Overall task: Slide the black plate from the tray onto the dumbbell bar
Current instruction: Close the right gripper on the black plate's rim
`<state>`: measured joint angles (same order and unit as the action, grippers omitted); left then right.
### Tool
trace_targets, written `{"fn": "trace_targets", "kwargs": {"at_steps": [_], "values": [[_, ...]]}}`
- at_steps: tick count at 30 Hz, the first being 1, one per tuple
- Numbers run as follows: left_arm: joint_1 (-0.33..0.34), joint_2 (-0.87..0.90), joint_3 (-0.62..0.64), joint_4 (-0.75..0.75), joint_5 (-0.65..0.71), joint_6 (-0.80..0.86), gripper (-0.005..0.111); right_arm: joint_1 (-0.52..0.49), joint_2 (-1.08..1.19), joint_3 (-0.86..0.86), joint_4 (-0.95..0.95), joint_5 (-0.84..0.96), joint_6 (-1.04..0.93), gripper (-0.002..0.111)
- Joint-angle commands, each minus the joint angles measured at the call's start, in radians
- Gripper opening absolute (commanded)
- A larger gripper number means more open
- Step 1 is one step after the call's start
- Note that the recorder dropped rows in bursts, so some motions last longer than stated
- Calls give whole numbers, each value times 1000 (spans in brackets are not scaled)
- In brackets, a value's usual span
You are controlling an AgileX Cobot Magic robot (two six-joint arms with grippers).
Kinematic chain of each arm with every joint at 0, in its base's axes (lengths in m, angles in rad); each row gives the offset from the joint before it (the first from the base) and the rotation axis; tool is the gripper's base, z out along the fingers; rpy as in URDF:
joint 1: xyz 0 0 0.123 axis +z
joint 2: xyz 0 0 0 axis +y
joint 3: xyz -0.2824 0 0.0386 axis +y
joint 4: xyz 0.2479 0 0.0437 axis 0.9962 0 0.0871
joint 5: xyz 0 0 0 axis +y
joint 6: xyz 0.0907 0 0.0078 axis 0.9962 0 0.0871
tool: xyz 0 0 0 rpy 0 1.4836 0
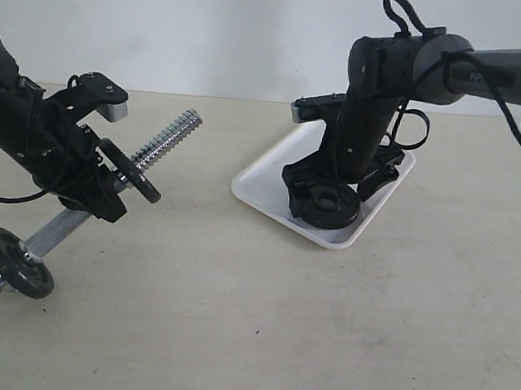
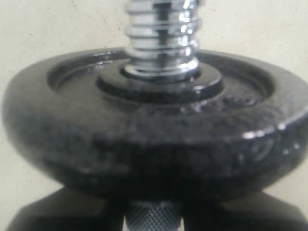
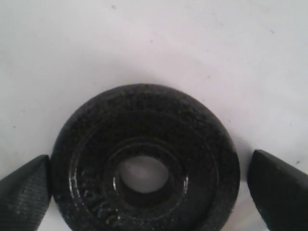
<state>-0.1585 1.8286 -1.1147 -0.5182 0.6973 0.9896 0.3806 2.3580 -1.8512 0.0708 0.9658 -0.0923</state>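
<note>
The black plate (image 1: 331, 207) lies flat in the white tray (image 1: 262, 172), its central hole facing up. My right gripper (image 1: 334, 189) reaches down over it, open, one finger on each side. In the right wrist view the plate (image 3: 192, 144) fills the space between the fingers (image 3: 279, 192), with a thin gap on one side and the other finger at its rim. The dumbbell bar (image 1: 170, 137) is held off the table, slanting up to the right, by my left gripper (image 1: 103, 195), which is shut on its knurled middle (image 2: 154, 219). The threaded end (image 2: 161, 38) is bare.
One black disc (image 1: 130, 171) sits on the bar just above the left gripper and fills the left wrist view (image 2: 144, 139). Another disc (image 1: 19, 263) is on the bar's lower end near the table. Beige tabletop (image 1: 231, 320) lies between bar and tray.
</note>
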Motion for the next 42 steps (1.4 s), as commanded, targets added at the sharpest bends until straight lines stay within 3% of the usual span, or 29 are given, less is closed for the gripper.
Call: {"fn": "trace_targets", "kwargs": {"at_steps": [1, 13, 27, 30, 32, 36, 37, 42], "values": [[-6, -61, -27, -76, -24, -9, 4, 0, 62, 13, 22, 31, 21, 105], [-6, -61, -27, -76, -26, -9, 4, 0, 62, 13, 25, 112, 57, 105], [-6, -61, -27, -76, -26, -9, 4, 0, 62, 13, 76, 55, 40, 103], [-6, -61, -27, -76, -26, -9, 4, 0, 62, 13, 113, 40, 27, 86], [-6, -61, -27, -76, -26, -9, 4, 0, 62, 13, 124, 32, 27, 63], [-6, -61, -27, -76, -26, -9, 4, 0, 62, 13, 124, 34, 22, 7], [-6, -61, -27, -76, -26, -9, 4, 0, 62, 13, 124, 34, 20, 0], [-6, -61, -27, -76, -26, -9, 4, 0, 62, 13, 124, 32, 8, 1]]}}
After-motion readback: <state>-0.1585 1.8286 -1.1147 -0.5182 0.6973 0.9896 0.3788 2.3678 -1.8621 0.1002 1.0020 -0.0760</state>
